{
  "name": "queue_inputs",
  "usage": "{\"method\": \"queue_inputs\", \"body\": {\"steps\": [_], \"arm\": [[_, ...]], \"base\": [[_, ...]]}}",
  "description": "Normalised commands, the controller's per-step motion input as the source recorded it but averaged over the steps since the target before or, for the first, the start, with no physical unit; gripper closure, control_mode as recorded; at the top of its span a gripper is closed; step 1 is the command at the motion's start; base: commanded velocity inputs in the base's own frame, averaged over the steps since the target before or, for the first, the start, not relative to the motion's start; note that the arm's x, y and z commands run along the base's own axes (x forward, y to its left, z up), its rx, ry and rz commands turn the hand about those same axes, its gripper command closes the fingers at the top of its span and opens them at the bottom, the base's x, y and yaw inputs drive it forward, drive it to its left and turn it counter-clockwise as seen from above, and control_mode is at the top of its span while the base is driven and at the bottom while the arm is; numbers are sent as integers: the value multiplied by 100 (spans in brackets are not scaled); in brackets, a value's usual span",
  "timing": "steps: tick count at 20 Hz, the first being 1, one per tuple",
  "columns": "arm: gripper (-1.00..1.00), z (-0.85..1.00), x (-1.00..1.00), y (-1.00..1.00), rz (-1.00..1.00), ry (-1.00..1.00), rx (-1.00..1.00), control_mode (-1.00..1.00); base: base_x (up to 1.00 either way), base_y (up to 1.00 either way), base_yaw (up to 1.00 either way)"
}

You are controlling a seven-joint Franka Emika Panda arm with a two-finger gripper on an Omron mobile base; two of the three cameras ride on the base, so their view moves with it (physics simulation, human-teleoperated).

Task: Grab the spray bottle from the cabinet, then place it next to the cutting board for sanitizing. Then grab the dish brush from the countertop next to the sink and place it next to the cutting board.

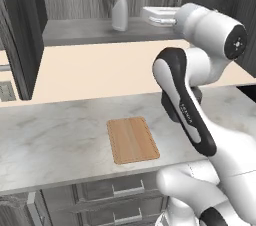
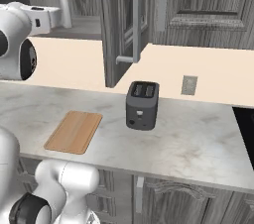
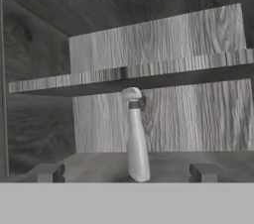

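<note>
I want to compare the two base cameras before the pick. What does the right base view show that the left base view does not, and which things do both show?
Right base view alone: the open cabinet door with its long silver bar handle, and a wall outlet.

Left base view alone: the drawer fronts under the counter.

Both: the spray bottle standing upright on the shelf, the cutting board lying flat on the countertop, a dark toaster, and the white arm with its claw.
</note>
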Motion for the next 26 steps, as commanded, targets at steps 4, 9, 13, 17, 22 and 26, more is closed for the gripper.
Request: {"method": "queue_inputs", "body": {"steps": [4,9,13,17,22,26], "arm": [[-100,0,46,7,0,15,-5,-100],[-100,0,44,2,0,8,-2,-100],[-100,0,33,0,0,0,0,-100],[-100,0,40,0,0,0,0,-100],[-100,0,34,0,0,0,0,-100],[-100,0,31,0,0,0,0,-100]], "base": [[0,0,0],[0,0,0],[0,0,0],[0,0,0],[0,0,0],[0,0,0]]}}
